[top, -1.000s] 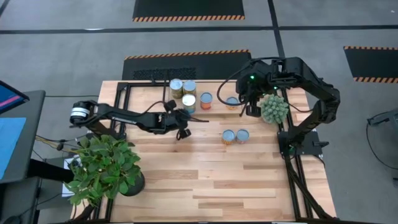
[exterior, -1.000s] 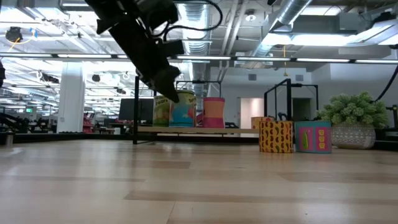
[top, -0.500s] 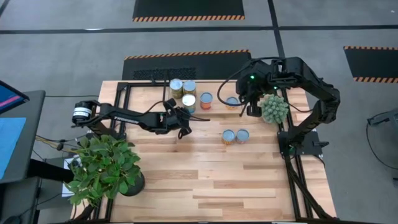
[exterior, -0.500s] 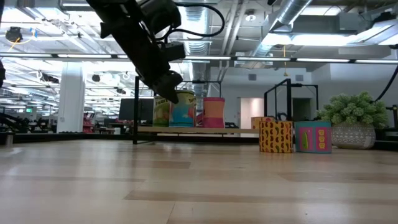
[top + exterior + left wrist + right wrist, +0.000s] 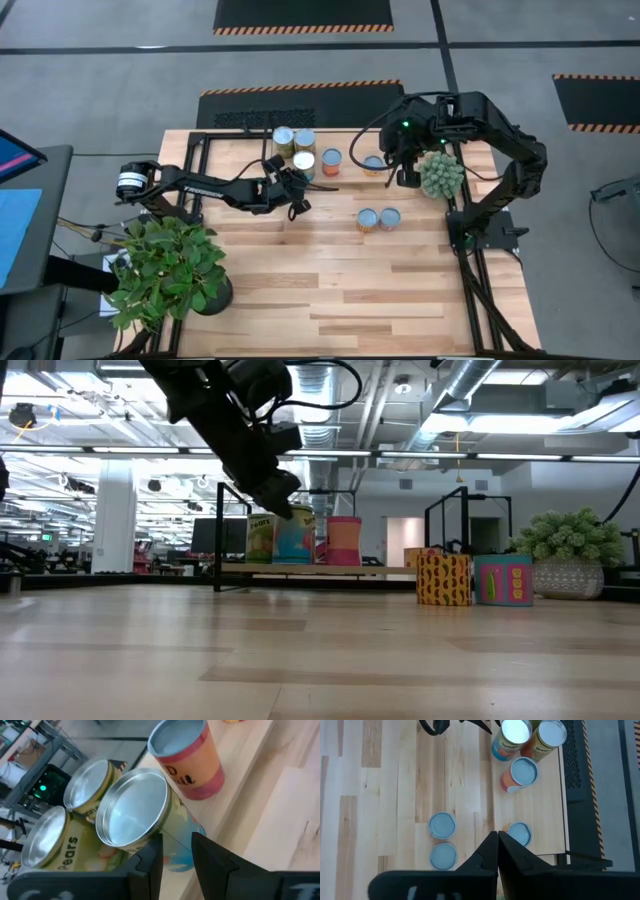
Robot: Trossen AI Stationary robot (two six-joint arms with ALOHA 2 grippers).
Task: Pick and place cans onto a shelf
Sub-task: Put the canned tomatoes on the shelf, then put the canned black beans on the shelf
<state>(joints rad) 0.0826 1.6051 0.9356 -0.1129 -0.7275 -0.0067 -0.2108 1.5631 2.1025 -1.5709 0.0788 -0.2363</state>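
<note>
Five cans crowding the shelf

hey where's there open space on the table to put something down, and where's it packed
The near half of the table, in front of the two loose cans and right of the leafy plant, is bare. It is crowded at the back, where the shelf holds five cans and the left gripper and right gripper hover.

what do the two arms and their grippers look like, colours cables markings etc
Both arms are matte black, built of jointed segments with black cables looping alongside. The left arm has a silver-white ring at its shoulder joint; the right arm shows a small green light. The left gripper and the right gripper have flat, angular black fingers.
</note>
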